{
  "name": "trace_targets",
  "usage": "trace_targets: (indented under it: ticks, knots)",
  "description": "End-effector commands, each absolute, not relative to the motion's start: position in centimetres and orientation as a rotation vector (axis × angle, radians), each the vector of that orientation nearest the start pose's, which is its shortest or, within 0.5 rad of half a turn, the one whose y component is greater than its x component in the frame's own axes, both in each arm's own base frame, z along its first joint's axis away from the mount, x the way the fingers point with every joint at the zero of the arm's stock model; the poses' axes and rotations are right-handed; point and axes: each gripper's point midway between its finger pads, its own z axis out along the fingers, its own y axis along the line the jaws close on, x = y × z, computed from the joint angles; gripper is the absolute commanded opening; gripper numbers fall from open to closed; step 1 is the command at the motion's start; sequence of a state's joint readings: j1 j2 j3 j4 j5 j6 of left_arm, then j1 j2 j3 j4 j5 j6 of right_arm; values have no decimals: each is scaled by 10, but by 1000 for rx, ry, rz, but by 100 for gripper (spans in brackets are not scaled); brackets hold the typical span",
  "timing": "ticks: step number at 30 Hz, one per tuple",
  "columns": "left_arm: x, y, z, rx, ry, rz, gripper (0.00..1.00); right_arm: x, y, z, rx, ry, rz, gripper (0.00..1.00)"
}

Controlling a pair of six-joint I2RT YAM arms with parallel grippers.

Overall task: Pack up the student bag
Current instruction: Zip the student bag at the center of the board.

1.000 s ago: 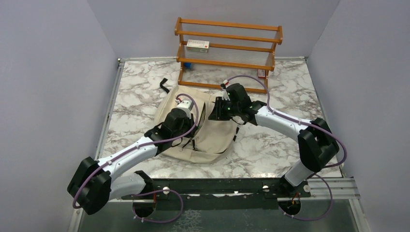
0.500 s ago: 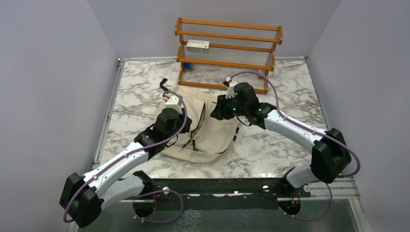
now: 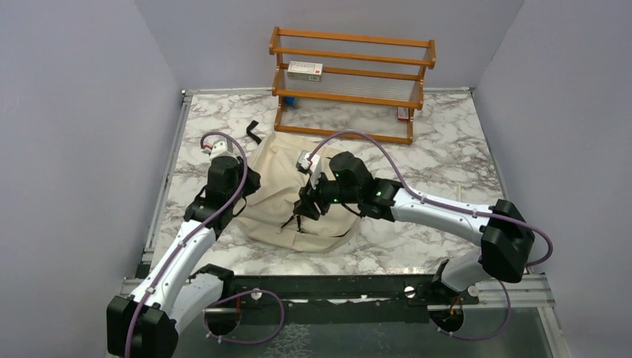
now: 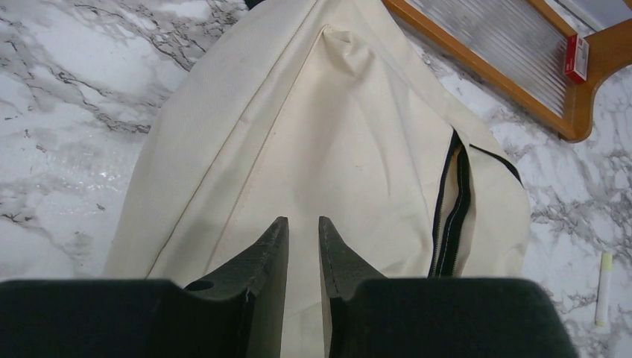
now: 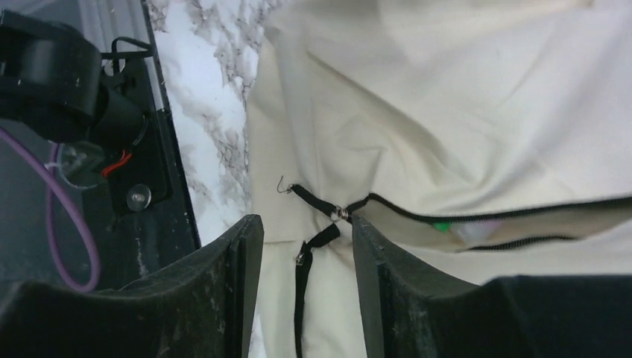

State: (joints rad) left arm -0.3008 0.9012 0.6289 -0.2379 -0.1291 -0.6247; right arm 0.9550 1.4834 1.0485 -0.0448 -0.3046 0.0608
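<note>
The student bag (image 3: 287,190), cream canvas with black zippers, lies flat on the marble table in front of both arms. My left gripper (image 3: 248,182) is at the bag's left edge. In the left wrist view its jaws (image 4: 302,221) stand a narrow gap apart above the bag (image 4: 335,134), with nothing between them. My right gripper (image 3: 302,209) hovers over the bag's near middle. It is open (image 5: 305,220), with the black zipper pull strap (image 5: 309,242) between its fingers, untouched. The metal slider (image 5: 341,214) sits at the end of a partly open zipper (image 5: 484,218).
A wooden rack (image 3: 350,82) stands at the back with a white box (image 3: 305,70) on its shelf and a small red box (image 4: 575,58) at its right foot. A pale stick (image 4: 602,287) lies on the marble to the right of the bag. A black strap (image 3: 253,130) trails behind it.
My left arm drew back from the bag's middle to its left edge. My right arm swung from the bag's far right to its near middle, and its jaws widened.
</note>
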Motion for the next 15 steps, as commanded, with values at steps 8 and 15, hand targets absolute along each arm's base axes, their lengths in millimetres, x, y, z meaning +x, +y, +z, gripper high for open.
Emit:
trace_targets:
  ticks: [8,15]
  knots:
    - [287,-98,160,-389,2071,-498,22,196,423,189,-1560,1211,836,56]
    - [285,-96,157,-376,2077,-486,22,162,424,154,-1851,890,689,46]
